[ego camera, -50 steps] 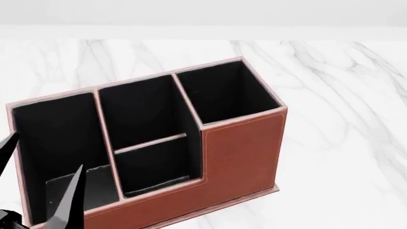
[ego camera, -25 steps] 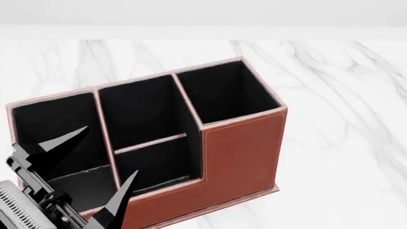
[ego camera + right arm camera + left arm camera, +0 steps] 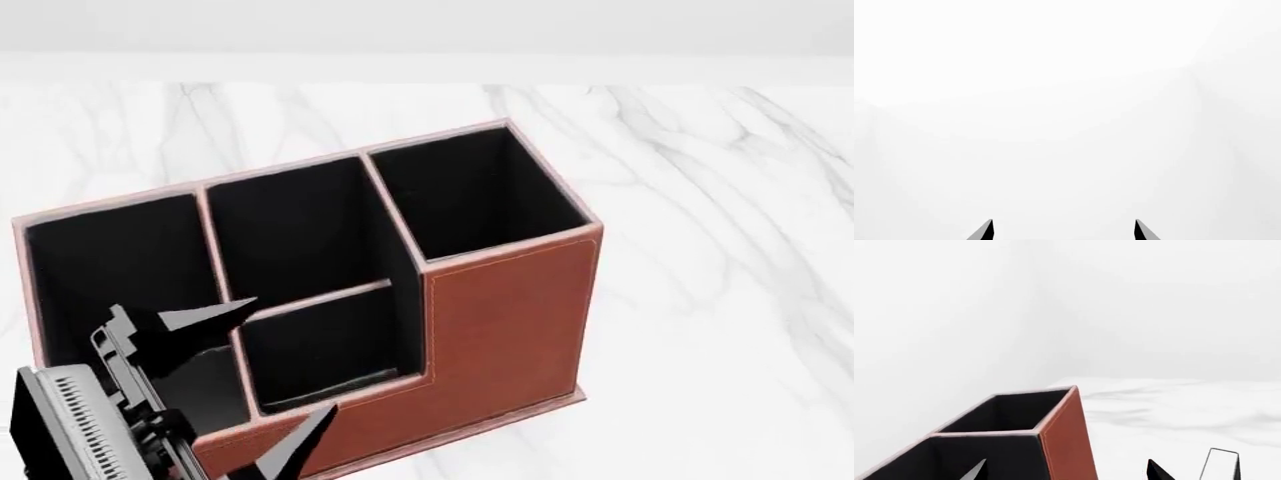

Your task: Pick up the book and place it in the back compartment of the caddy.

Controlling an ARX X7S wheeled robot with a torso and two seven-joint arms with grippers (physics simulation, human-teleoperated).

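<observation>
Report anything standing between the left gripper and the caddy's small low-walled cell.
Nothing visible does. In the head view the open, empty left gripper hangs right at the low cell of the caddy, with its fingers at the cell's left and front edges. The cell itself looks bare.

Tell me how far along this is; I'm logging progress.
Nothing looks done: the small low-walled back compartment of the caddy looks empty. Nothing in hand: the left gripper hangs open at the caddy, right gripper open. The book stands on the table; picking and placing remain.
</observation>
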